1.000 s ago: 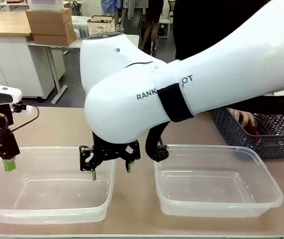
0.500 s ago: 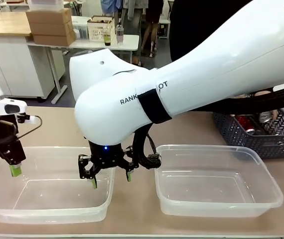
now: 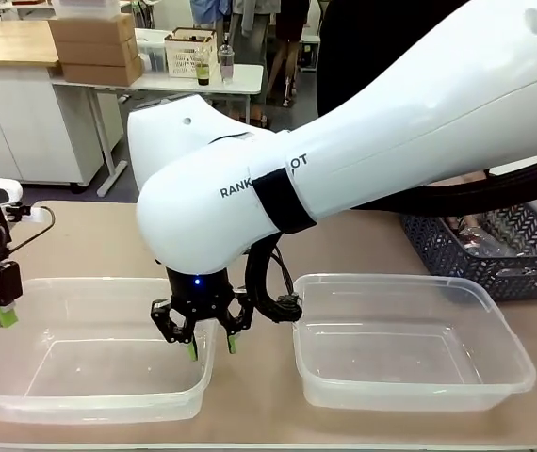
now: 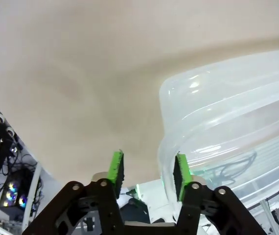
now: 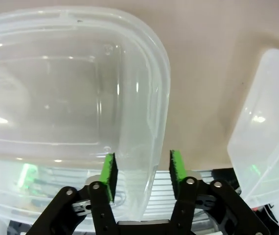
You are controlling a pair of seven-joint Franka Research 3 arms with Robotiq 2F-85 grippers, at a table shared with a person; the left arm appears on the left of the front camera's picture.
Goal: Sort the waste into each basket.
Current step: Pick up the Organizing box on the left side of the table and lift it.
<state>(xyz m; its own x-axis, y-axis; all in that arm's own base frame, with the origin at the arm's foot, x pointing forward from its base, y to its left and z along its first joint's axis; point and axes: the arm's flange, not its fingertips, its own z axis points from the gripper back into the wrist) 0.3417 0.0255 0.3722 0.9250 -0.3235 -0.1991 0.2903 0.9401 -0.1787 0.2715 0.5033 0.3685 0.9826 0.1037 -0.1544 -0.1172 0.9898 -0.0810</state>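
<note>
The tub (image 3: 89, 403), light, flexible and slick, is straddled at its rolled rim by left claw (image 4: 147, 169) and right claw (image 5: 142, 171), both nearly closed; a firm clamp cannot be told.

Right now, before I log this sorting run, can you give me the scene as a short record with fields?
left tub: clear plastic, empty, on the table
right tub: clear plastic, empty, beside it
left gripper: jaws astride left tub's outer end rim; grip unclear
right gripper: jaws astride left tub's rim nearest right tub; grip unclear
lattice basket: far right, contents unclear
</note>
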